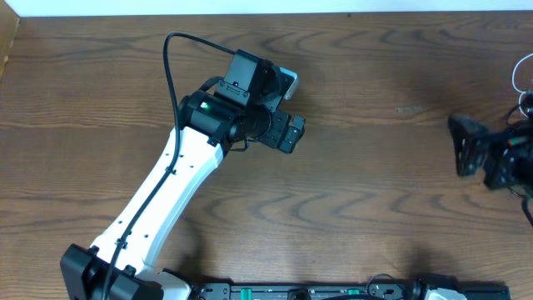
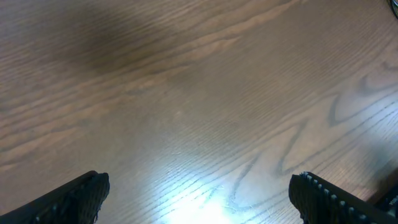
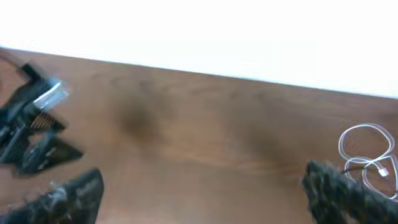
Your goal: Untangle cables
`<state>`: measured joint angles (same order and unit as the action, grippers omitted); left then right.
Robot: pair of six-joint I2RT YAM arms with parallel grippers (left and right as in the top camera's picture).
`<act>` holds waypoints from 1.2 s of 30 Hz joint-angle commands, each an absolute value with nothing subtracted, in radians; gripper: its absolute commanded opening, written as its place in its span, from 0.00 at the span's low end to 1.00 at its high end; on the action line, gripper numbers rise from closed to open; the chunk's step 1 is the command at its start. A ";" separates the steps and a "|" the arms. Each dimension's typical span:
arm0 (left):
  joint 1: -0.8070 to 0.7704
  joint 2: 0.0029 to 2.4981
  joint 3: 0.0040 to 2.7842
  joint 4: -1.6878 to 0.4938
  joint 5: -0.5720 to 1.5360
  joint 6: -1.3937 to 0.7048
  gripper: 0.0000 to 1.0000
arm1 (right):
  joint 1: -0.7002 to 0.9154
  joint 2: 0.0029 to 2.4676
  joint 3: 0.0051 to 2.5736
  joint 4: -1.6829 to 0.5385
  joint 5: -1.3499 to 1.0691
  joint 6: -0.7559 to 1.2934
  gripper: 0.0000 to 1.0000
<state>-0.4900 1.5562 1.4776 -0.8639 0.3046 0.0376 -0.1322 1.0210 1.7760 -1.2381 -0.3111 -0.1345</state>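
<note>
My left gripper (image 2: 199, 180) and right gripper (image 3: 202, 174) both gape, empty; the cables (image 3: 373, 163) lie lower right, beside the right one's finger.

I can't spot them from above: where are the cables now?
The cables lie on the table at the right wrist view's far right, beside the right end effector; overhead, only a bit shows at the right edge.

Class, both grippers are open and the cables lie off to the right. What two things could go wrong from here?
1. The cables lie beside the right gripper, not between its fingers; closing now would likely grab nothing, and a sweep could tighten the tangle.
2. The left gripper hangs over the table, far from them; reaching across, it might hit the right arm.
</note>
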 commanded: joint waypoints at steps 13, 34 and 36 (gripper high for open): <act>-0.490 1.565 1.474 -0.866 0.294 0.040 0.98 | -0.121 0.449 0.688 -0.327 -0.121 -0.106 0.99; -0.490 1.565 1.474 -0.866 0.294 0.040 0.98 | -0.016 0.007 0.006 -0.073 0.043 -0.017 0.99; -0.490 1.565 1.474 -0.866 0.294 0.040 0.98 | -0.016 0.007 0.006 -0.075 0.037 -0.024 0.99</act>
